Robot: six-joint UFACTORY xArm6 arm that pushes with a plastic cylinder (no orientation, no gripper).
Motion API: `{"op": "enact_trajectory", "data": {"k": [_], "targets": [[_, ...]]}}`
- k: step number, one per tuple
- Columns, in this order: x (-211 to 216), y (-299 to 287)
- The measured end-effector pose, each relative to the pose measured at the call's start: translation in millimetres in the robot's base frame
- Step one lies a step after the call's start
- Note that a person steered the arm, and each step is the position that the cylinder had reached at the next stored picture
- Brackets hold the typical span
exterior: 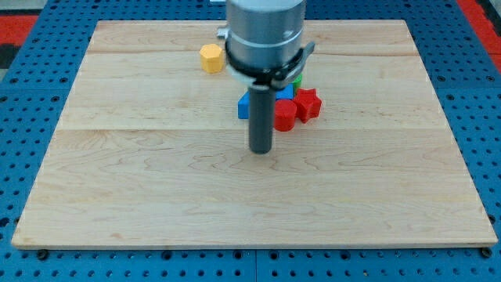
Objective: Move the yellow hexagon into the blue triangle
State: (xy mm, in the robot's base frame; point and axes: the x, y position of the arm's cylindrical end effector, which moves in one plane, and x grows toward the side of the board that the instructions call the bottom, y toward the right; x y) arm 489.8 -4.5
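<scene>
Single-rod pusher over a pale wooden board (156, 196) on a blue pegboard (31, 117); there is no pincer to open or close, only a straight dark rod whose end, my tip (260, 150), stands near the board's middle, closer to the near edge than to the far one. The yellow hexagon (210, 58) lies close to the far edge, a little toward the view's left of centre, well apart from the tip and apart from the other blocks. The blue triangle (247, 105) is partly hidden behind the rod, just beside two red blocks (285, 115) (308, 103), a cylinder and a star, with a sliver of a green block (297, 80) showing behind the arm. Judged from its look, the hexagon is a small, light, rigid piece that should slide readily on the smooth wood and may spin if struck off-centre; contact is best made on the flat face turned toward the view's left and far edge, so that the push runs through its centre toward the triangle
</scene>
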Motion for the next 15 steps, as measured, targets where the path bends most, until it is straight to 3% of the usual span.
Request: {"op": "enact_trajectory", "data": {"k": [3, 5, 6, 10, 15], "targets": [[-115.5, -143.8], [-221.2, -120.8], [-222.3, -80.8], [-187.0, -22.6], [-154.2, -41.6]]}}
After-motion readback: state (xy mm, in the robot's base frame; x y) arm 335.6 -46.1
